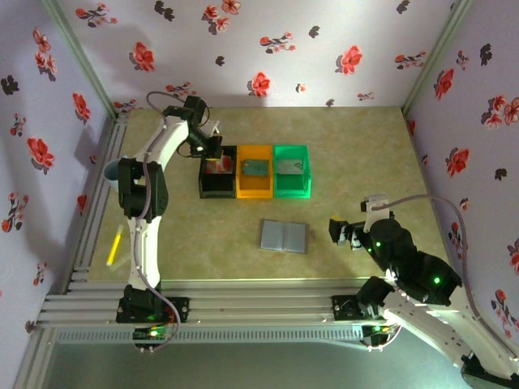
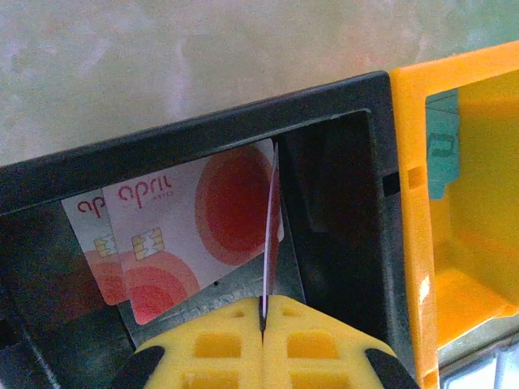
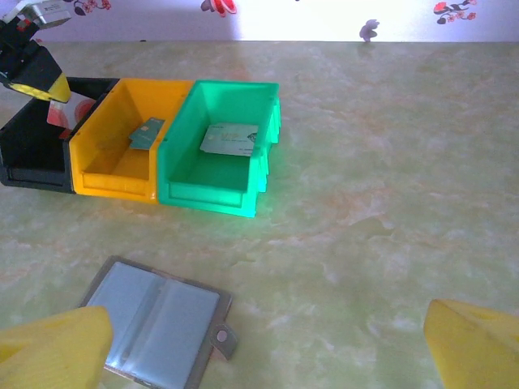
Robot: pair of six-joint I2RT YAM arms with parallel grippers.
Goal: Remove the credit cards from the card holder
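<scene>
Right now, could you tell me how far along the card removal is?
Done: the card holder lies open, pockets looking empty; a teal card rests in the orange bin, a grey card in the green bin. In hand: the left gripper, jaws closed on the white and red card, is inside the black bin. Left: releasing it.

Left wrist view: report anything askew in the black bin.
A white card with red circles lies skewed in the black bin, off-square to its walls. A thin card edge rises, slightly bowed, from the shut jaws of the left gripper.
</scene>
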